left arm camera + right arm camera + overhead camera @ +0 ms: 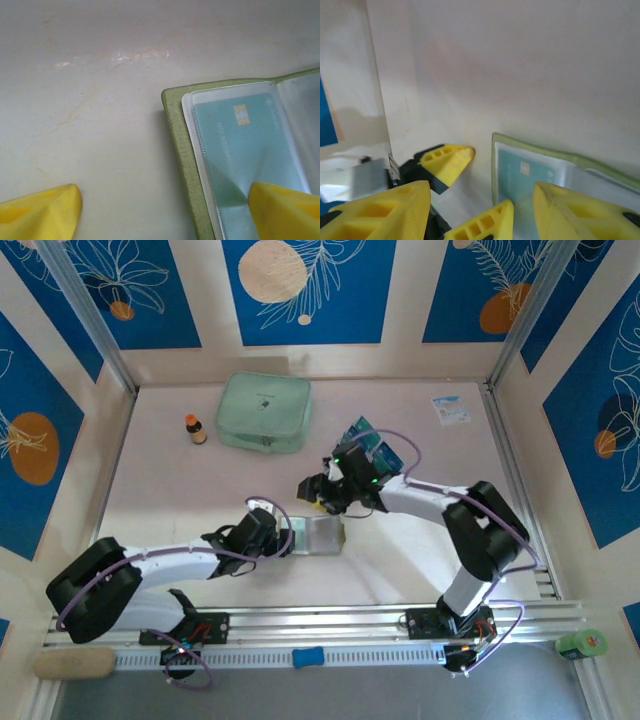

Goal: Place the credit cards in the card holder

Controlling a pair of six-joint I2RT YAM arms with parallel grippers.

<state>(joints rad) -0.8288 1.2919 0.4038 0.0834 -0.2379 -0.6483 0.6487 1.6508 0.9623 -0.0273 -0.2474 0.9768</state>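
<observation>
Top: card holder (322,536) lay open mid-frame, left gripper (288,540) at its left edge, right gripper (322,496) just above, credit cards (368,448) piled upper right. Left wrist: jaws wide, one finger (285,210) over a sleeved card (240,142). Right wrist: jaws part open, empty.

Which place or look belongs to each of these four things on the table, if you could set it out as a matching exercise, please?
Things: 1 card holder; 2 zip pouch; 3 small bottle; 4 paper packet.
Descriptions: a white and blue, far right; b orange cap, just left of the pouch; c olive, lying open; d mint green, far middle.
Pairs: 1-c; 2-d; 3-b; 4-a.
</observation>
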